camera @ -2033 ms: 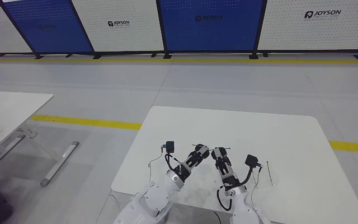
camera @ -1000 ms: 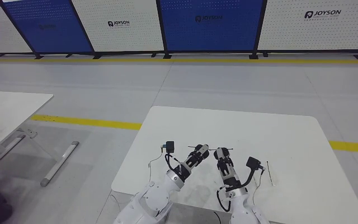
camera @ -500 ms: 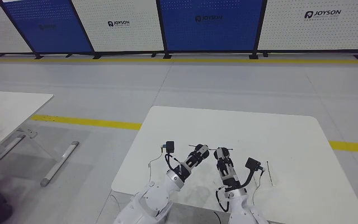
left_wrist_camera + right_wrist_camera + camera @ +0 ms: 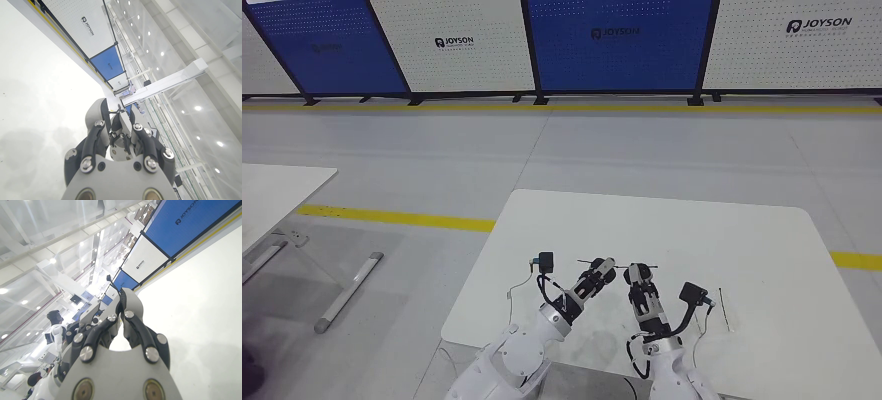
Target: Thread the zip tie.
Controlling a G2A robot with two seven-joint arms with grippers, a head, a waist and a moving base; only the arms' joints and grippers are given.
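Note:
My right gripper (image 4: 639, 271) is over the front of the white table (image 4: 662, 220), shut on a black zip tie (image 4: 113, 284). The tie's square head and a short piece of strap stick out past the right gripper's (image 4: 121, 291) tips. My left gripper (image 4: 601, 266) hangs just beside it, tips facing it at a small gap. In the left wrist view the left gripper (image 4: 117, 112) has its fingers apart. A small black piece (image 4: 119, 109) lies between their tips, and I cannot tell what it belongs to.
A thin dark strap (image 4: 725, 308), like a second tie, lies flat on the table beside the right arm. Blue and white partition panels (image 4: 617, 45) stand across the floor behind the table. A yellow floor line (image 4: 392, 217) passes the table's left side.
The right arm has shifted slightly and its wrist sits a little lower in the top view. The left arm has barely moved. Both grippers stay close together.

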